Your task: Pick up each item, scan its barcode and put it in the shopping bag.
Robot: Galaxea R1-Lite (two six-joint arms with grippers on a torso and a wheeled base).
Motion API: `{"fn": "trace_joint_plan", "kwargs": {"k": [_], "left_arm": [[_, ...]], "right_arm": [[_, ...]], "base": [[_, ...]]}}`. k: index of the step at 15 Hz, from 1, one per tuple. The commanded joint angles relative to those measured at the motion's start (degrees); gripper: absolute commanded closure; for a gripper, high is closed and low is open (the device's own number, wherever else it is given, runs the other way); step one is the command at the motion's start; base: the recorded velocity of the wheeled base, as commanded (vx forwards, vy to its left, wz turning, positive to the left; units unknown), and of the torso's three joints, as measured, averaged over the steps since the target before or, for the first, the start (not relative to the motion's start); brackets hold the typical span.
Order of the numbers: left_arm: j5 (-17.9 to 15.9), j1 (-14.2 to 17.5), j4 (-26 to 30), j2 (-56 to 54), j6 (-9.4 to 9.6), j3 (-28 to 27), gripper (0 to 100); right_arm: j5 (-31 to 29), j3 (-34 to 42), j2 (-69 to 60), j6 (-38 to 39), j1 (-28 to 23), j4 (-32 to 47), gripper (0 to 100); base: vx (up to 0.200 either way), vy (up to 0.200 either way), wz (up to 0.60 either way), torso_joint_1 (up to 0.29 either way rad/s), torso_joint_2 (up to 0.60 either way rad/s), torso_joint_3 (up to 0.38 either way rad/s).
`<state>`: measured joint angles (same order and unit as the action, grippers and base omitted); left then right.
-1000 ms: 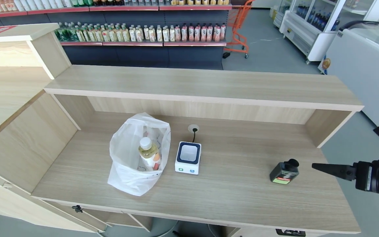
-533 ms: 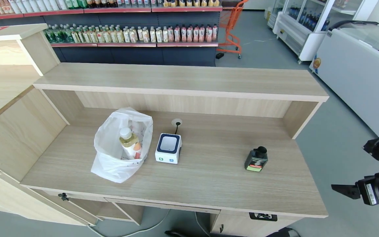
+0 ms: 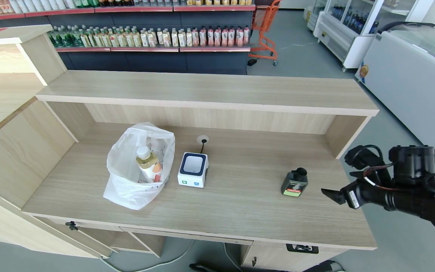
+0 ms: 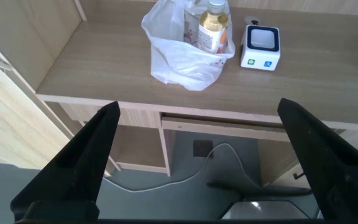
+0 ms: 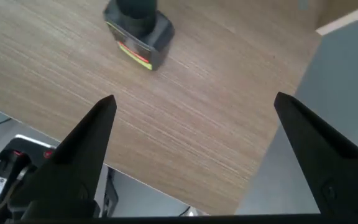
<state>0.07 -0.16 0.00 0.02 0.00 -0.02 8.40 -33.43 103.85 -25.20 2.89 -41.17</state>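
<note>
A white shopping bag (image 3: 127,181) stands open on the left part of the wooden desk (image 3: 240,207), with a yellow drink bottle (image 3: 146,163) upright inside. Beside it to the right sits the white barcode scanner (image 3: 193,170). A small dark bottle (image 3: 294,183) with a green and red label stands far to the right. My right gripper (image 3: 331,196) is open just right of that dark bottle (image 5: 138,31), over the desk's right end; its fingers (image 5: 79,155) spread wide. My left gripper (image 4: 199,106) is open in front of the desk's front edge, facing the bag (image 4: 179,59) and scanner (image 4: 261,46).
A raised counter ledge (image 3: 202,90) runs along the back of the desk, with wooden side walls at the left and right (image 3: 347,138). A cable hole (image 3: 202,139) lies behind the scanner. Store shelves (image 3: 145,37), an orange cart (image 3: 264,34) and freezers (image 3: 410,71) stand beyond.
The head camera pulled back, so the whole picture shifted. In the last half second my right gripper moved down from beside the desk toward the dark bottle. The items on the desk stayed put.
</note>
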Motion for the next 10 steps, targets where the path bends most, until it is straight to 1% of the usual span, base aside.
{"fn": "trace_joint_plan", "kwargs": {"k": [1,5,8,10], "left_arm": [[0.01,-0.02,0.00,-0.02,0.00,0.02,0],[0.01,-0.02,0.00,-0.02,0.00,0.02,0],[0.01,-0.02,0.00,-0.02,0.09,0.02,0],[0.01,-0.02,0.00,-0.02,0.00,0.02,0]], "right_arm": [[0.57,-0.59,8.56,-0.55,5.20,-1.90,0],[0.04,-2.08,12.69,-8.20,4.85,-5.15,0],[0.21,-3.05,14.19,-8.46,4.67,-7.52,0],[0.04,-5.51,16.12,-8.46,4.49,-8.58,0]], "base": [[0.000,0.000,0.00,0.000,0.00,0.000],[0.000,0.000,0.00,0.000,0.00,0.000],[0.000,0.000,0.00,0.000,0.00,0.000],[0.000,0.000,0.00,0.000,0.00,0.000]]}}
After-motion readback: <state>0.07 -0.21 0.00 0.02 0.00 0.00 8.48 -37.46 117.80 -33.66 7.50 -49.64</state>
